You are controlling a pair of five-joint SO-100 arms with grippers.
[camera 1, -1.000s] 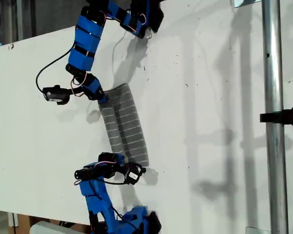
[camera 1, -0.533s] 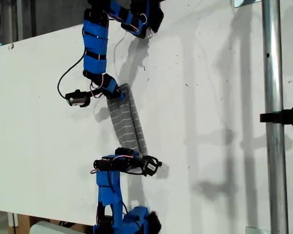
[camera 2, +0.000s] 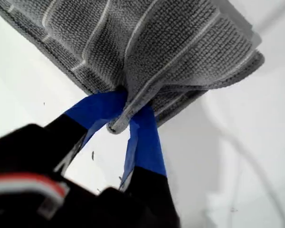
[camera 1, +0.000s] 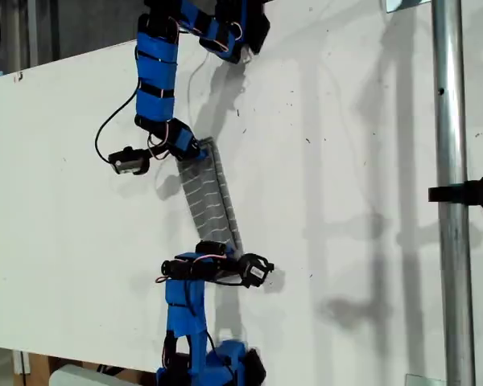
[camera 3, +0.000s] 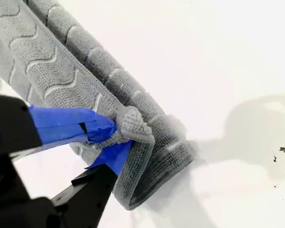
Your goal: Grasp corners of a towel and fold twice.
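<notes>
Towel (camera 1: 209, 197): a narrow grey strip doubled along its length, lying on the white bench (camera 1: 346, 161) left of centre in the exterior view, stretched between the two blue arms. One long edge rolls over itself.

My first claw (camera 2: 126, 116): closed on a corner (camera 2: 115, 126), cloth draped from the blue tips. My second claw (camera 3: 111, 140): closed on a bunched corner (camera 3: 133, 124), with the layers beneath it resting on the bench.

Step, as I judge it: first fold about laid, grip not yet let go. The next move calls for setting the held edge flush on the lower layer, letting go cleanly, then taking the ends of the strip for the second fold. The wrist views do not settle which arm is which in the exterior view.

Around: a black cable (camera 1: 117, 121) loops beside the far arm. A metal pole (camera 1: 451, 201) with a black clamp (camera 1: 467, 193) stands well apart on the exterior view's right. Nothing blocks the towel; the rolled edge could lie crooked.
</notes>
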